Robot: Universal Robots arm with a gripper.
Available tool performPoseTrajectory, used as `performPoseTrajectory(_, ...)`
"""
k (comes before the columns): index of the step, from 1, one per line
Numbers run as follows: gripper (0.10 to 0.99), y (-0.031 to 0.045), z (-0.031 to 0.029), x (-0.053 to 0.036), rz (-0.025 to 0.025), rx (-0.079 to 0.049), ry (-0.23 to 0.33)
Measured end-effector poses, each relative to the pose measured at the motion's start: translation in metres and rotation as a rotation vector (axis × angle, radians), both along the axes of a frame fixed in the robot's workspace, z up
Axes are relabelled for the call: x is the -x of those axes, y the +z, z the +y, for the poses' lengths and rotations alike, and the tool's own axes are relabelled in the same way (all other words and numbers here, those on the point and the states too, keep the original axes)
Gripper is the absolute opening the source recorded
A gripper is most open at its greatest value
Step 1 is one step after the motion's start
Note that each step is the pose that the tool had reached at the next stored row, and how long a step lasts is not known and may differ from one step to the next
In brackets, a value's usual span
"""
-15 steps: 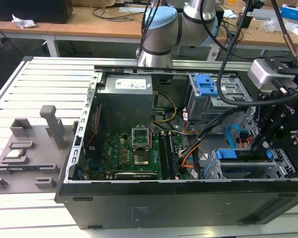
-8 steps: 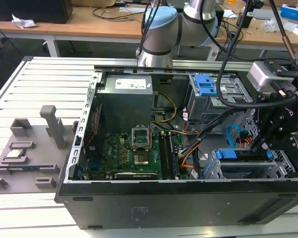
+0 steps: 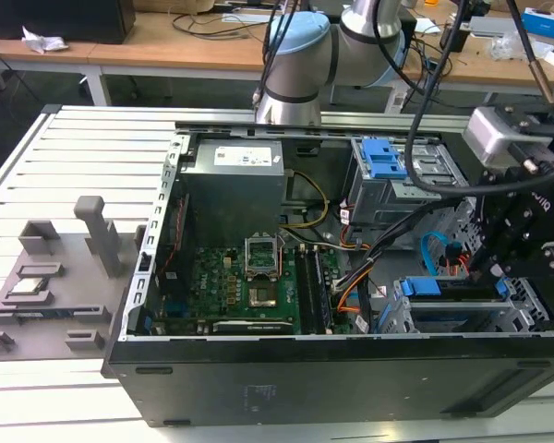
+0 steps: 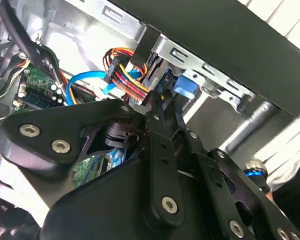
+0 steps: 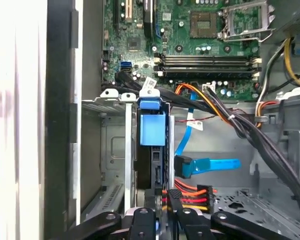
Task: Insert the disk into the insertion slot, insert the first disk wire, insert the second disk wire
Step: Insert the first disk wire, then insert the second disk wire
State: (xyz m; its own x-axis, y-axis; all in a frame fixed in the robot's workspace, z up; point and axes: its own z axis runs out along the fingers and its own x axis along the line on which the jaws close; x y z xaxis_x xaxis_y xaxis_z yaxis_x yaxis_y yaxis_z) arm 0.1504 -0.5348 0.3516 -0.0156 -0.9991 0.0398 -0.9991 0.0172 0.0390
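Blue plastic frames the disk (image 5: 152,131), which sits edge-on inside the insertion slot (image 5: 126,150), the silver bay in the corner of the open computer case (image 3: 305,388) at the exterior view's right. The gripper (image 5: 165,200) hangs just beside the disk's end, close against a bundle of red, yellow and orange wires (image 5: 190,200), with a light-blue cable (image 5: 210,164) near them. Whether the gripper is open or closed on anything, I cannot tell.
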Motion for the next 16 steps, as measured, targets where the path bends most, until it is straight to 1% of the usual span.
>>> performPoseTrajectory(1, 0.243, 0.0035, 0.0006, 0.0000, -0.0001, 0.001, 0.000)
performPoseTrajectory(2, 0.243, 0.0098, 0.0027, 0.0000, -0.0001, 0.002, 0.000)
performPoseTrajectory(3, 0.161, 0.0200, 0.0052, 0.0000, 0.0000, 0.005, 0.000)
performPoseTrajectory(4, 0.106, 0.0250, 0.0057, 0.0000, 0.0000, 0.005, 0.000)
performPoseTrajectory(6, 0.106, 0.0339, 0.0063, 0.0000, 0.0000, 0.006, 0.000)
performPoseTrajectory(12, 0.114, 0.0357, 0.0063, 0.0000, -0.0001, 0.006, 0.000)
performPoseTrajectory(15, 0.302, 0.0363, 0.0063, 0.0000, 0.0000, 0.006, 0.000)
performPoseTrajectory(16, 0.302, 0.0365, 0.0063, 0.0000, 0.0000, 0.006, 0.000)
